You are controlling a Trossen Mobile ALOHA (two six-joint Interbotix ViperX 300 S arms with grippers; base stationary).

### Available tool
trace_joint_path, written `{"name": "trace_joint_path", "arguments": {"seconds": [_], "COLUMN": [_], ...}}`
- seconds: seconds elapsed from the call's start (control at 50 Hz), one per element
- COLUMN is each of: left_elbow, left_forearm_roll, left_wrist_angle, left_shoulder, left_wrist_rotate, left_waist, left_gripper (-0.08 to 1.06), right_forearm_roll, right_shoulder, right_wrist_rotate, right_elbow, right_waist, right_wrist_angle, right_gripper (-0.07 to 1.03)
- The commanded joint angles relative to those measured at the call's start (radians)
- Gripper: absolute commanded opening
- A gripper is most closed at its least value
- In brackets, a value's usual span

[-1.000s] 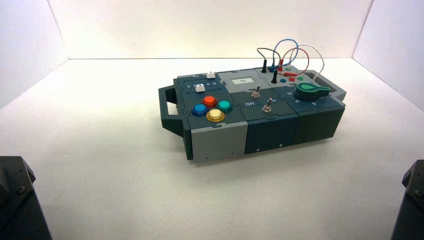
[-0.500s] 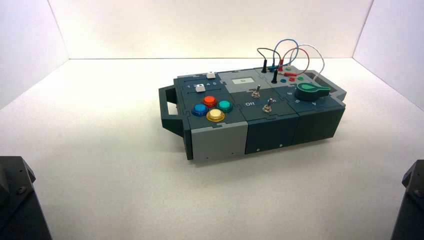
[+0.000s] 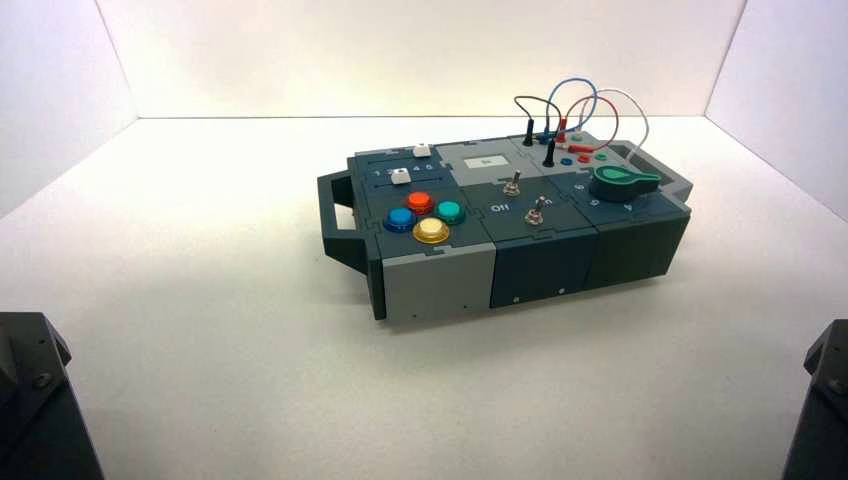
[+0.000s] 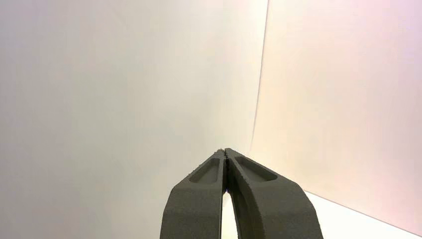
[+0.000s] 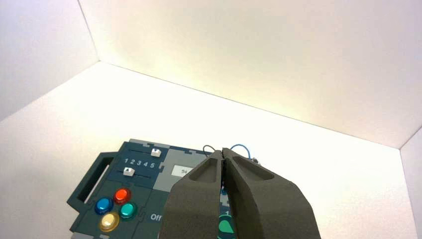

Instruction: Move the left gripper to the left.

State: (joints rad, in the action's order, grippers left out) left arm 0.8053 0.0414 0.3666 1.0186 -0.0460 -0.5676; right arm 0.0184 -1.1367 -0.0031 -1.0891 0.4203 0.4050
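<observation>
Only a matte black blocky part of my left arm [image 3: 35,400] shows, at the bottom left corner of the high view, well in front and to the left of the dark grey box [image 3: 500,225]. My left gripper [image 4: 225,151] is shut and empty, facing bare white walls. Part of my right arm [image 3: 825,400] shows at the bottom right corner. My right gripper [image 5: 222,151] is shut and empty, held above and in front of the box [image 5: 144,184].
The box bears red [image 3: 419,202], blue [image 3: 400,219], green [image 3: 449,211] and yellow [image 3: 431,230] buttons, two white sliders [image 3: 401,176], two toggle switches [image 3: 511,185], a green knob [image 3: 620,180] and looping wires [image 3: 570,105]. White walls enclose the table.
</observation>
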Motion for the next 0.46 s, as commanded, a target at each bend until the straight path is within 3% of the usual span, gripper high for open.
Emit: {"name": "trace_joint_path", "arguments": {"seconds": [0.02,0.46], "left_elbow": [-0.049,-0.011], "left_forearm_roll": [-0.006,0.006], "left_wrist_angle": [-0.015,-0.005], "left_shoulder": [-0.041,-0.051], "left_wrist_rotate": [-0.005,0.006], "left_waist": [-0.012,-0.012], "left_gripper": [-0.03,-0.03], "right_forearm_roll": [-0.009,-0.009], "right_shoulder": [0.011,0.009], "right_wrist_rotate": [0.003,0.003], "right_elbow": [0.023,0.023], "right_waist": [0.003,0.003], "right_wrist_angle": [-0.003,-0.005], "right_gripper": [-0.02,-0.02]}}
